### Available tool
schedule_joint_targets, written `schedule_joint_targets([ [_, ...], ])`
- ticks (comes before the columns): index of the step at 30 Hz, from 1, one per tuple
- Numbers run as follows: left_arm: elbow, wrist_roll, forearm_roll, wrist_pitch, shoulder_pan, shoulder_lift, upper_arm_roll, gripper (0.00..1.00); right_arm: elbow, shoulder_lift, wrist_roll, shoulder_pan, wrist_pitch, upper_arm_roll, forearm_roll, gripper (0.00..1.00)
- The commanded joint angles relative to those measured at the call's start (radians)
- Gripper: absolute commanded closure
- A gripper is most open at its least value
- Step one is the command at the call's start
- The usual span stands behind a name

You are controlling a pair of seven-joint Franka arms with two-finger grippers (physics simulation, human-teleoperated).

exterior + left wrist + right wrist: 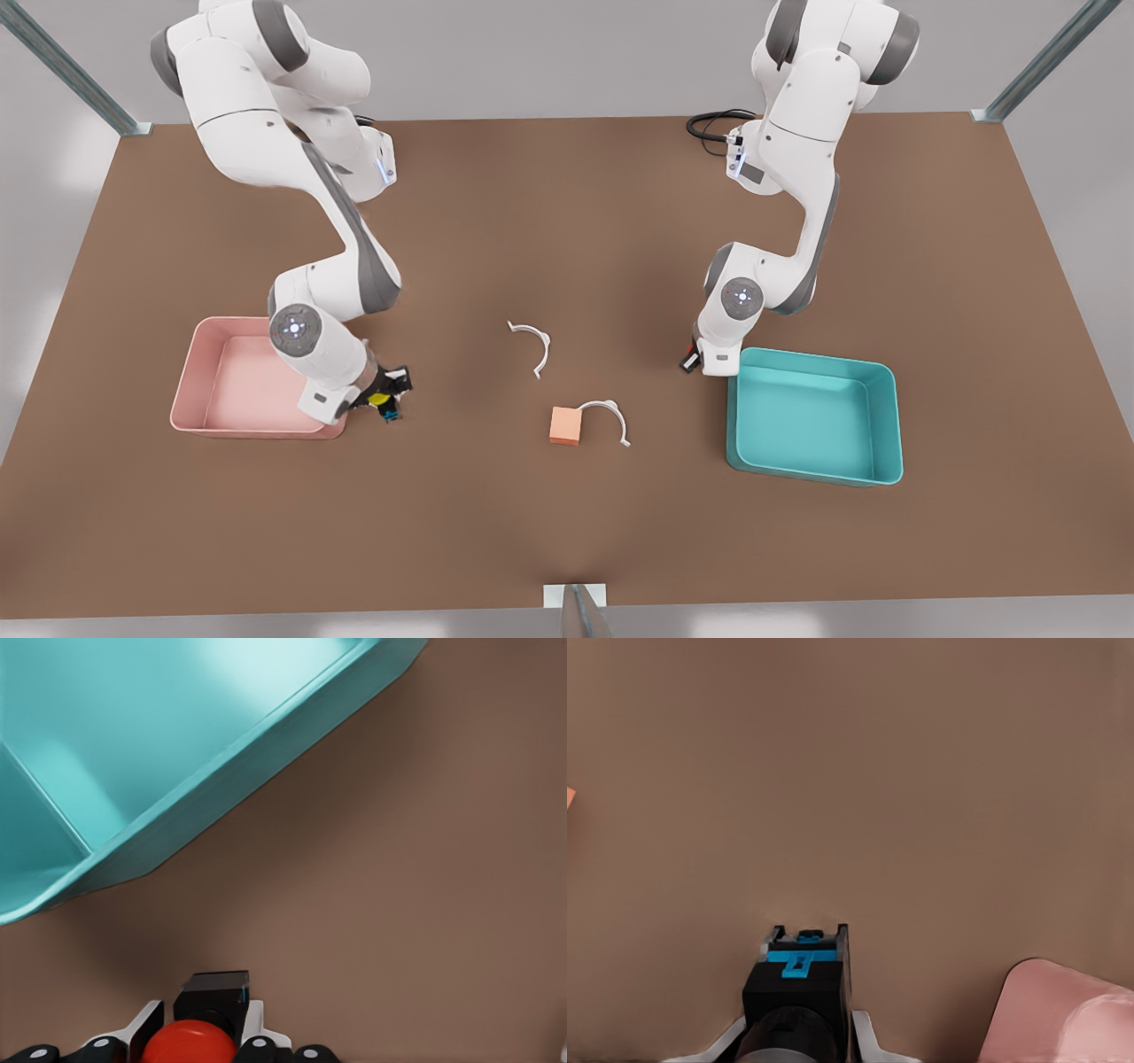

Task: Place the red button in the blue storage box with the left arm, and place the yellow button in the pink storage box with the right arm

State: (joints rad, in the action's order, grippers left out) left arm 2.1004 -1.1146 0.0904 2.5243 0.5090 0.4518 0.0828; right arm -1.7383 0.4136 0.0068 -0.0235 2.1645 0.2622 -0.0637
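At the front view's left, my right gripper [387, 403] is shut on the yellow button [379, 399], just off the near corner of the pink storage box [190, 390]. The right wrist view shows the button's dark base with its blue bit [799, 979] between the fingers [864, 1032], and a corner of the pink box [1063, 1014]. At the front view's right, my left gripper [689, 359] is shut on the red button [687, 361], beside the far corner of the blue storage box [886, 425]. In the left wrist view the red cap [188, 1043] sits between the fingers [146, 1028], outside the teal tray's wall [221, 788].
A salmon-orange cube [565, 425] lies mid-table with a white curved clip [607, 416] touching it. Another white clip [532, 344] lies farther back. A black cable [713, 124] coils at the table's far edge. Metal posts stand at the table's corners.
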Motion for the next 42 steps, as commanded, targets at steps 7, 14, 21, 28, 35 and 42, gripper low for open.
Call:
schedule_joint_targets([
  [7, -0.031, -0.030, -0.003, -0.067, 0.000, -0.062, 0.002, 0.51, -0.113, -0.079, -0.326, 0.229, -0.057, 0.000, -0.022, 0.52],
  [14, -0.146, 0.386, -0.055, -0.478, -0.004, -0.298, 0.236, 0.51, -0.316, -0.185, -0.458, 0.366, -0.054, 0.022, -0.016, 0.52],
  [21, -0.310, 0.726, 0.061, -0.450, -0.127, -0.058, 0.288, 0.14, -0.317, -0.130, -0.456, 0.398, -0.022, 0.022, -0.015, 0.11],
  [28, -0.483, 0.827, 0.109, -0.563, -0.133, -0.019, 0.282, 0.00, 0.195, -0.141, -0.442, 0.283, -0.276, 0.126, -0.045, 0.00],
  [35, -0.666, 1.133, -0.121, -1.001, -0.477, -0.355, -0.126, 0.00, 0.232, -0.283, -0.119, 0.050, -0.578, -0.173, 0.001, 0.00],
  [42, -0.668, 1.104, -0.120, -1.015, -0.448, -0.346, -0.129, 0.00, 0.191, -0.375, -0.110, 0.050, -0.572, -0.153, -0.033, 0.00],
])
